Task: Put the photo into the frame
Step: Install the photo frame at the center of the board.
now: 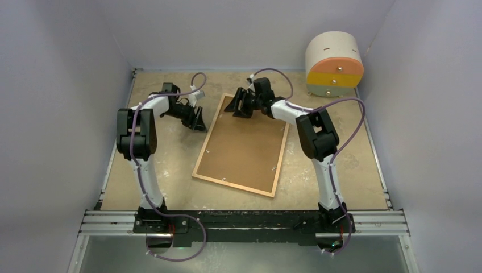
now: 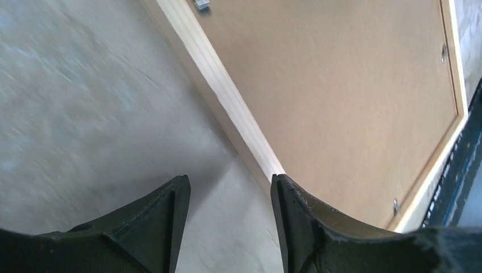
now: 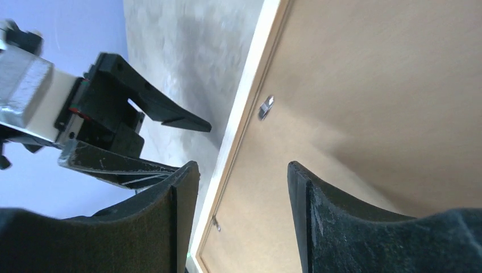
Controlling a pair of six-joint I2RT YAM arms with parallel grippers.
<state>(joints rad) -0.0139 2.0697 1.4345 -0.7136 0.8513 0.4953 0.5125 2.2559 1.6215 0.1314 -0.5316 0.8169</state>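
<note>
The frame [image 1: 233,186] of light wood lies face down on the table, turned at an angle, with the brown fibreboard backing panel [image 1: 244,148] filling it. The photo is not in view. My left gripper [image 1: 200,122] is open and empty just off the frame's far left edge; its wrist view shows the moulding [image 2: 227,96] running past its right finger. My right gripper [image 1: 239,105] is open and empty above the frame's far corner, over the moulding [image 3: 247,85] and the panel [image 3: 369,85]. The left gripper's fingers [image 3: 176,116] also show in the right wrist view.
A round cream cabinet [image 1: 334,63] with orange, yellow and green drawers stands at the back right. Small metal tabs [image 3: 265,106] hold the panel in. Grey walls close three sides. The arms' mounting rail [image 1: 244,222] runs along the near edge.
</note>
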